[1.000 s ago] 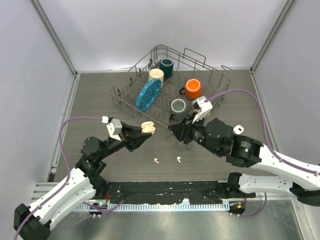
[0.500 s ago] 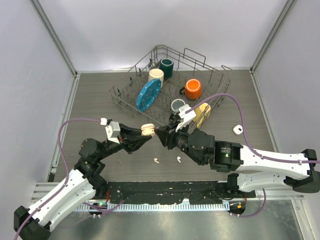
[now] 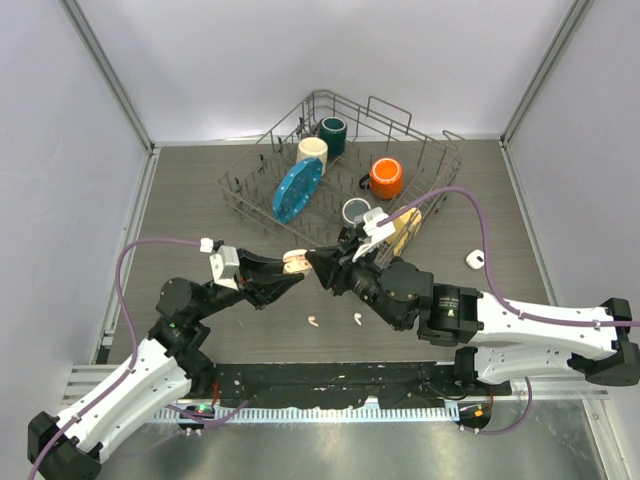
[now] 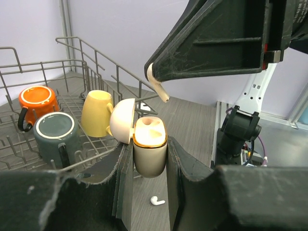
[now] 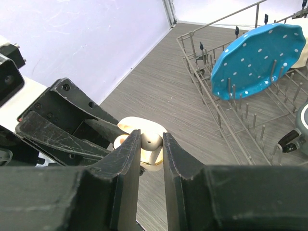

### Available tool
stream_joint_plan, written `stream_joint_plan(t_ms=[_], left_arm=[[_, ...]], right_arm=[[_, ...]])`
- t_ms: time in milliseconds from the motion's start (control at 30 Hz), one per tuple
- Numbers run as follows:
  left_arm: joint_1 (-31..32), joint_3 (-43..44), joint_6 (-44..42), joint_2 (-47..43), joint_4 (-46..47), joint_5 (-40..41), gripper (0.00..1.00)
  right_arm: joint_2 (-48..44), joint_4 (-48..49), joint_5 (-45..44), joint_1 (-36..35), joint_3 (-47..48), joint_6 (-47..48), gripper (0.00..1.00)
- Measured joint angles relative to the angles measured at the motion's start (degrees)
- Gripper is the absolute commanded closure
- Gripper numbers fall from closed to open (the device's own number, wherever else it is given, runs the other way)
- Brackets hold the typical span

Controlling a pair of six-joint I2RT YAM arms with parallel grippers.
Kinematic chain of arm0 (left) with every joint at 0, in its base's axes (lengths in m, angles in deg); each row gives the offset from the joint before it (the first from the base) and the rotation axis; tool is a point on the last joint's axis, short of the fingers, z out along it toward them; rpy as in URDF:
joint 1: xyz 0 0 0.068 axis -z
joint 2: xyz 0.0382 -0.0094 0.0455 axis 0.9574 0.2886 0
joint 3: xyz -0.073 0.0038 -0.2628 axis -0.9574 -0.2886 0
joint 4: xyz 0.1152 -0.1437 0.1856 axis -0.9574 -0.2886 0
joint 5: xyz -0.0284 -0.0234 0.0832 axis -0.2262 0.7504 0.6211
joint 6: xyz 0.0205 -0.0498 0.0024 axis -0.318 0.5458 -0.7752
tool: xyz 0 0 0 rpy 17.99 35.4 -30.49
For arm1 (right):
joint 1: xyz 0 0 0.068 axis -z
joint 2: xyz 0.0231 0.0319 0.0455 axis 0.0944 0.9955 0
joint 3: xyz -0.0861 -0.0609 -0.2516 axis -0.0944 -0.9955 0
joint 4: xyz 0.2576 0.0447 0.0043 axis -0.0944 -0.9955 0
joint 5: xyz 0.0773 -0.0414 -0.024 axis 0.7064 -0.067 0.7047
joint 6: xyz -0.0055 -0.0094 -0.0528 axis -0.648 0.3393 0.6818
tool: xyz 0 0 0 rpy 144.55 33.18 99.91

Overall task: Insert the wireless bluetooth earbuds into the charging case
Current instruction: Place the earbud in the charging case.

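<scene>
**Grey wood-grain table (image 3: 200,190): we meet in mid-air above it**

Our left claw (image 3: 291,265) is clamped tight on the sides of a cream-beige plastic charging case (image 4: 149,161), which stands upright with its lid flipped open. Our right claw (image 3: 318,264) is pinched closed on a cream-beige stemmed plastic earbud (image 4: 159,89). The stem points down just above the case's open top, apart from it. A loose cream earbud (image 3: 314,321) and a loose white earbud (image 3: 356,319) lie on the table near both claws.
</scene>
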Motion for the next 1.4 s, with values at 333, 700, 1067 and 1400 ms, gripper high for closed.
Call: stream_joint_plan(t_ms=[333,700,1067,1400], left_arm=[[0.04,0.0,0.02,0.0,0.33,-0.37,1.0],[0.04,0.0,0.31,0.42,0.85,-0.35,1.0],[0.04,0.0,0.98,1.38,1.55,-0.31,1.0],[0.15,0.0,1.62,1.4,1.55,-0.13,1.0]], right_arm=[[0.0,3.13,0.22,0.0,-2.89,-0.04,0.99],[0.0,6.12,0.39,-0.02,-4.04,0.0,0.99],[0.9,11.08,-0.52,0.0,-6.64,1.81,0.99],[0.98,14.01,-0.83,0.0,-8.5,3.67,0.99]])
